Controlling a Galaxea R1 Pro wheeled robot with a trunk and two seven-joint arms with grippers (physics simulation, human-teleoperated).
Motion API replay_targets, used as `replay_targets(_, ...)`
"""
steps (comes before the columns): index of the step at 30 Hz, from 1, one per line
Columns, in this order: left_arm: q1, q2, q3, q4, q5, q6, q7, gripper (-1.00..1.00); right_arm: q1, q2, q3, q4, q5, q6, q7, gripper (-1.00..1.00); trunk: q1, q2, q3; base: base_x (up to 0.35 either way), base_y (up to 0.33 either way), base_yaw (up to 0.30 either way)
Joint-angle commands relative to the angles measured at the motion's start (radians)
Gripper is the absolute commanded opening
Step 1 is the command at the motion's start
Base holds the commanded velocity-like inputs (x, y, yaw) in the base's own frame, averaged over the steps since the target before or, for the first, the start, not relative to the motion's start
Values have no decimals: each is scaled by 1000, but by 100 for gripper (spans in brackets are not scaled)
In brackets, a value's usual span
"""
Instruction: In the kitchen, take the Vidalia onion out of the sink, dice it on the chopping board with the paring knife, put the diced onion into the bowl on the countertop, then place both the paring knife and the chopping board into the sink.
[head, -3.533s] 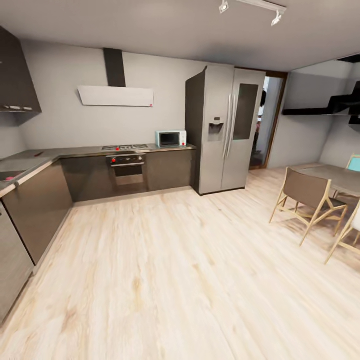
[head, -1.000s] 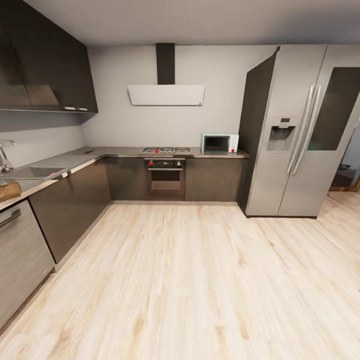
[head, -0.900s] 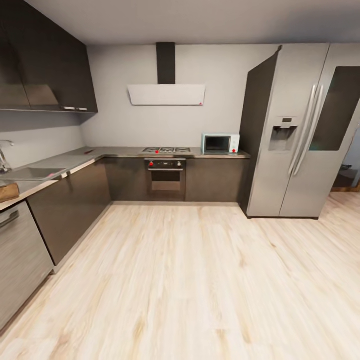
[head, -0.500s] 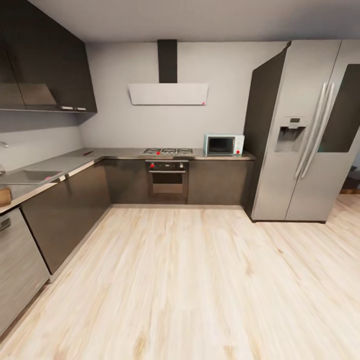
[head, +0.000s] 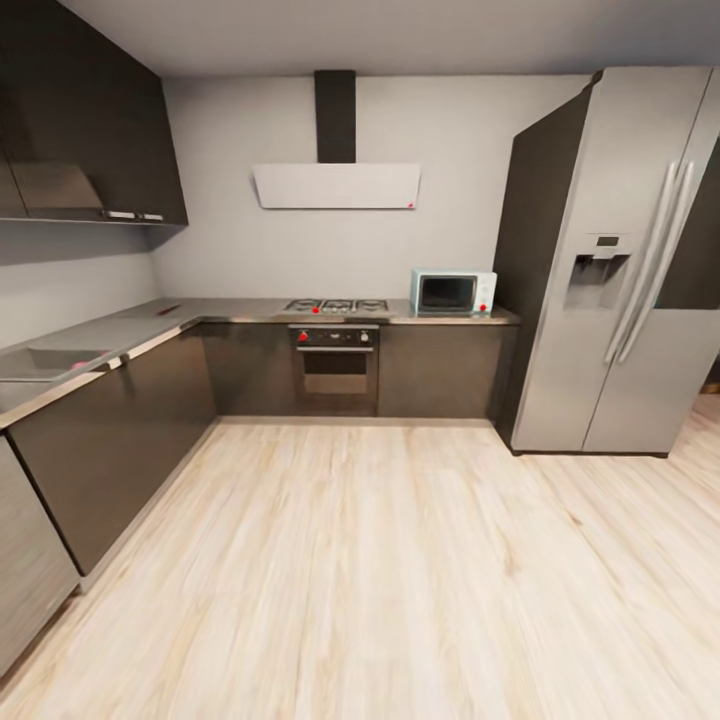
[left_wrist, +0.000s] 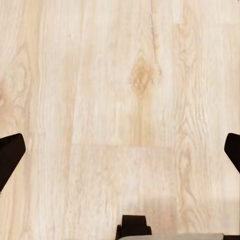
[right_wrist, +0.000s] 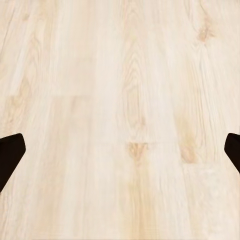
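Note:
The grey countertop (head: 120, 335) runs along the left wall and turns along the back wall. The sink (head: 55, 358) is set into it at the far left, and its inside is too flat to see into. On the countertop near the corner lies a small red-handled thing, the paring knife (head: 168, 310). The Vidalia onion, the chopping board and the bowl are out of view. My left gripper (left_wrist: 120, 150) is open over bare wooden floor, its dark fingertips (left_wrist: 10, 152) far apart. My right gripper (right_wrist: 120, 150) is open over the floor too, nothing between its fingertips (right_wrist: 9, 150).
Ahead at the back wall are a hob and oven (head: 335, 345), a microwave (head: 452, 292) and a range hood (head: 337, 185). A tall grey fridge (head: 620, 260) stands at the right. Dark cabinets (head: 110, 440) line the left. Pale wooden floor (head: 380, 560) lies between.
The camera has moved closer to the back wall and the whole picture has shifted. The tap and the chopping board have slid out past the left edge, and the fridge looms larger.

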Motion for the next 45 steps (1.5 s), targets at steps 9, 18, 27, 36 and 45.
replay_targets(9, 0, 0, 1, -1, 1, -1, 0, 100, -1, 0, 0, 1, 1, -3, -4, 100, 1, 0, -1, 317, 0, 0)
replay_targets(18, 0, 0, 1, -1, 1, -1, 0, 100, -1, 0, 0, 1, 1, -3, -4, 100, 1, 0, -1, 318, 0, 0)
replay_targets(27, 0, -2, 1, 0, 1, -1, 0, 100, -1, 1, 0, 1, 1, -3, -4, 100, 1, 0, -1, 317, 0, 0)
replay_targets(36, 0, -2, 1, 0, 1, -1, 0, 100, -1, 1, 0, 1, 1, -3, -4, 100, 1, 0, -1, 317, 0, 0)
replay_targets(45, 0, -2, 1, 0, 1, -1, 0, 100, -1, 1, 0, 1, 1, -3, -4, 100, 1, 0, -1, 318, 0, 0)
